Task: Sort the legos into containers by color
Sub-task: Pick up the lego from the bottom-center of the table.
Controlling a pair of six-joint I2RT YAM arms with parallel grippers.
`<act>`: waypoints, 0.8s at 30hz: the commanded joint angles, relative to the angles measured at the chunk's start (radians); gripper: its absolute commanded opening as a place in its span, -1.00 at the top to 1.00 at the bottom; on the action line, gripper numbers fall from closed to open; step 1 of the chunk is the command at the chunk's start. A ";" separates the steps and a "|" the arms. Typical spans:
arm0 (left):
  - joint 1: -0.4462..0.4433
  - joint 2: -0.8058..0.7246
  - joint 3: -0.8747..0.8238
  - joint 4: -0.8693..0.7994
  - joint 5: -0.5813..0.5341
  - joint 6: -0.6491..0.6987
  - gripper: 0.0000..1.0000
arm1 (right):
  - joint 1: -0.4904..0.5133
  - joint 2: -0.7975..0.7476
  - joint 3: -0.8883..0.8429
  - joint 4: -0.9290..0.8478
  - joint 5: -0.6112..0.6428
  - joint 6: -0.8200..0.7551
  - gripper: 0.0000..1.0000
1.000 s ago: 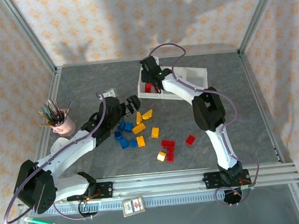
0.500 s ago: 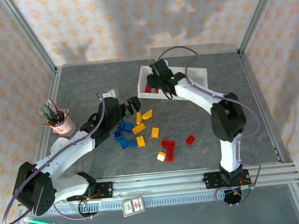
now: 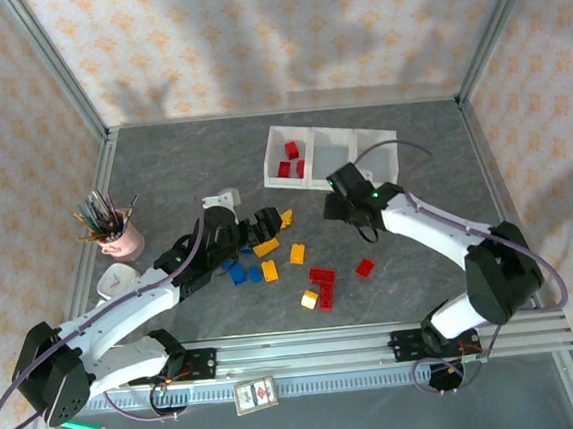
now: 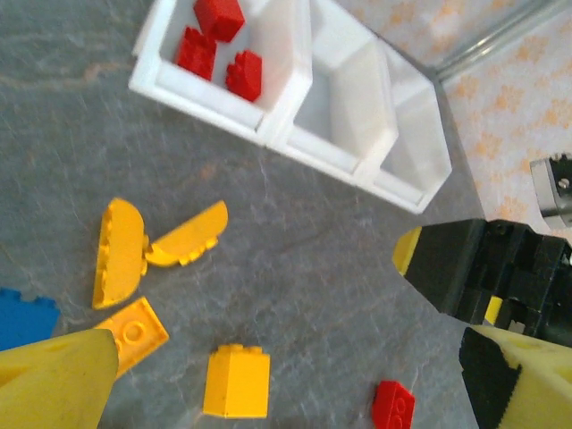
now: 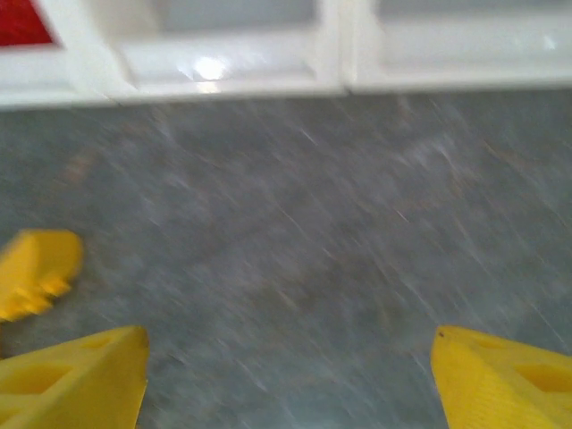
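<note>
The containers are three joined white bins point(image 3: 345, 147); the left one holds three red legos point(image 4: 217, 49), and the other two look empty. Red, yellow and blue legos point(image 3: 297, 254) lie loose on the grey table. My left gripper point(image 3: 271, 221) hovers open over the yellow ones. A yellow brick point(image 4: 237, 382) and a red brick point(image 4: 393, 407) lie between its fingers point(image 4: 54, 380). My right gripper point(image 3: 340, 198) is open and empty just in front of the bins. Its yellow fingers point(image 5: 76, 380) stand wide apart over bare table.
A pink cup of pens point(image 3: 118, 234) stands at the left. A round white thing point(image 3: 222, 196) lies behind the left arm. A metal frame rail point(image 3: 378, 342) runs along the near edge.
My right gripper pulled back out of the left bin toward the table in front of it, opening as it went. The left gripper shifted slightly toward the near edge over the yellow bricks.
</note>
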 commanded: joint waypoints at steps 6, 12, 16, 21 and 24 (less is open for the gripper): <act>-0.087 -0.003 -0.057 0.079 -0.028 -0.078 -0.98 | 0.047 -0.133 -0.195 -0.164 0.073 0.285 -0.73; -0.127 0.052 -0.051 0.107 -0.027 -0.091 -0.99 | 0.119 -0.153 -0.301 -0.108 0.035 0.420 -0.77; -0.148 0.083 -0.045 0.123 -0.029 -0.097 -0.98 | 0.145 -0.151 -0.342 -0.047 0.012 0.459 -0.69; -0.150 0.107 -0.034 0.126 -0.035 -0.095 -0.98 | 0.151 -0.108 -0.350 0.009 -0.001 0.447 -0.49; -0.150 0.112 -0.023 0.119 -0.038 -0.088 -0.98 | 0.155 -0.084 -0.343 0.018 0.011 0.433 -0.38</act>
